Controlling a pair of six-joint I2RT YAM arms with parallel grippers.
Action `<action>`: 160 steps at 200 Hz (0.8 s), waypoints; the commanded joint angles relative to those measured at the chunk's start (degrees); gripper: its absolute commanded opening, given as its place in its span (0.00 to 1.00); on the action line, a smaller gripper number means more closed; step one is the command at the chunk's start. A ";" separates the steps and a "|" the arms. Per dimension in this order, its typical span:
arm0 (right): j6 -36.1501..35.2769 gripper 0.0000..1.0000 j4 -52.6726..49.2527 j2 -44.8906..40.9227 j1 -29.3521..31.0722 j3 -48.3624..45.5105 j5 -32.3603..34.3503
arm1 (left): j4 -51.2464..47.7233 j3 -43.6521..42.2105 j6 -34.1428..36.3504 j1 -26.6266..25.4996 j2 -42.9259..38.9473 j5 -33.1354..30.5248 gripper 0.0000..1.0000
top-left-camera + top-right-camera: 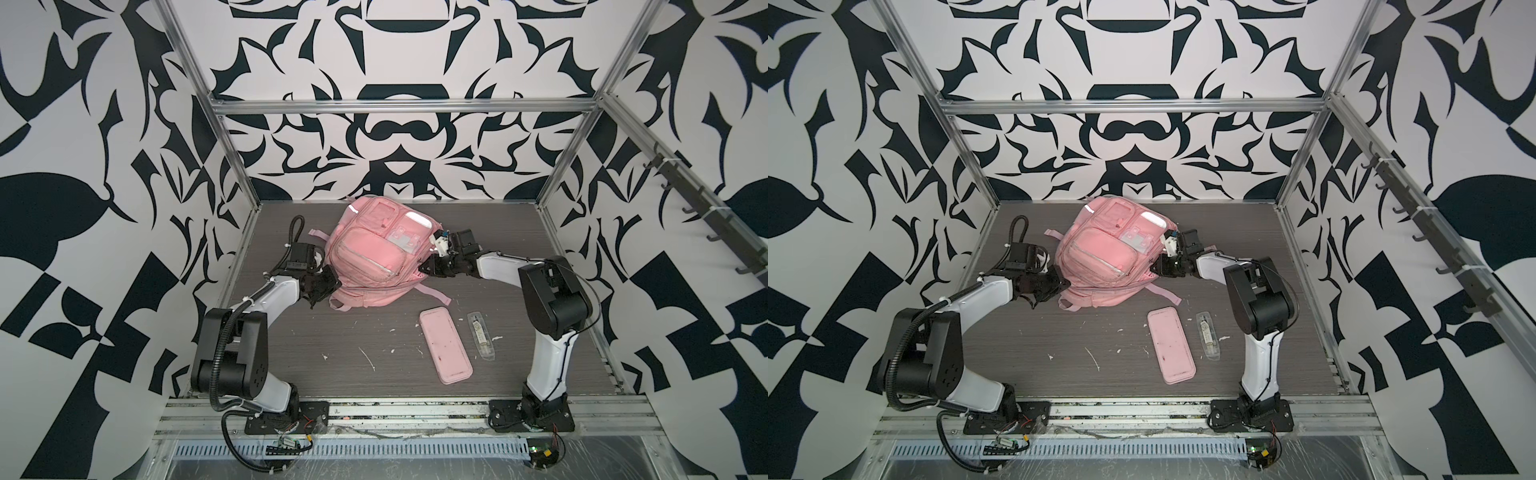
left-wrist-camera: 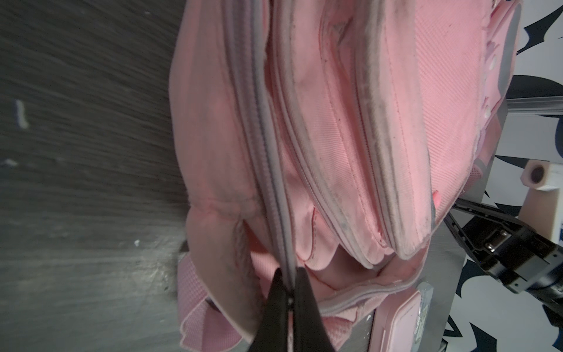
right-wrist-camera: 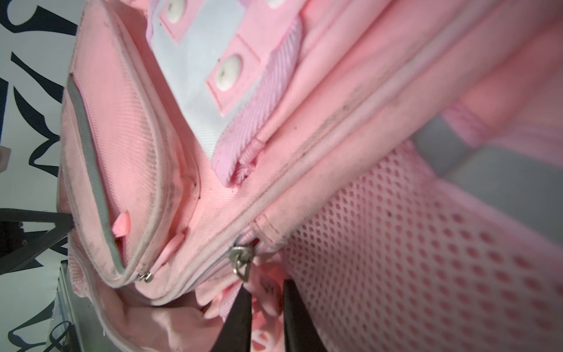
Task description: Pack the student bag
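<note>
**Black-and-white walls [image 1: 83, 208], and a grip in doubt**

On the grey table [image 1: 291, 353], the student bag [image 1: 370, 253] lies near the far edge, midway along. The left gripper [image 2: 290, 272] has its jaws pressed together on the bag's zip tape. The right gripper [image 3: 264, 292] straddles a pink pull tab [image 3: 269, 286] below the metal slider [image 3: 240, 259]; I cannot tell whether it truly pinches. A tug might slip off the tab or drag the whole bag. The top views show the pencil case [image 1: 445, 345], toward the front right corner.
</note>
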 commanded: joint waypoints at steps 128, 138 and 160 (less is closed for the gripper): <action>-4.16 0.08 -6.92 -7.64 0.11 -0.91 10.26 | -2.48 0.74 1.72 2.29 -0.79 -0.38 0.00; -4.17 0.05 -7.88 -7.87 0.19 -0.56 10.22 | -2.33 0.82 1.58 2.25 -0.77 -0.01 0.00; -5.03 0.00 -11.20 -8.13 1.17 1.11 10.51 | -1.63 0.52 0.97 2.16 -0.60 0.21 0.00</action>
